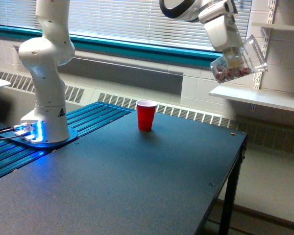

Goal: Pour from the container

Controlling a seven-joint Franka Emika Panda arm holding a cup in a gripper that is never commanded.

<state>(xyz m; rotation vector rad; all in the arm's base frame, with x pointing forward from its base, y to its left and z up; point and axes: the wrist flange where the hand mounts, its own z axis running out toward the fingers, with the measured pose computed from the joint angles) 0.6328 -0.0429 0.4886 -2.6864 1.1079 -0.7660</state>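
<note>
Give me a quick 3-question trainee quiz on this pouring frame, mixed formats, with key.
1. True or false: the clear container in the pincer is directly above the red cup.
2. Multiple choice: the red cup stands (A) upright on the dark table, (B) on its side, (C) on the white shelf.
3. Fill in: the container is tilted, and the pinkish candies sit at its ____ end.

Key: 1 false, it hangs off toward the exterior view's right, high above the table's far edge. 2 A. 3 lower.
</note>
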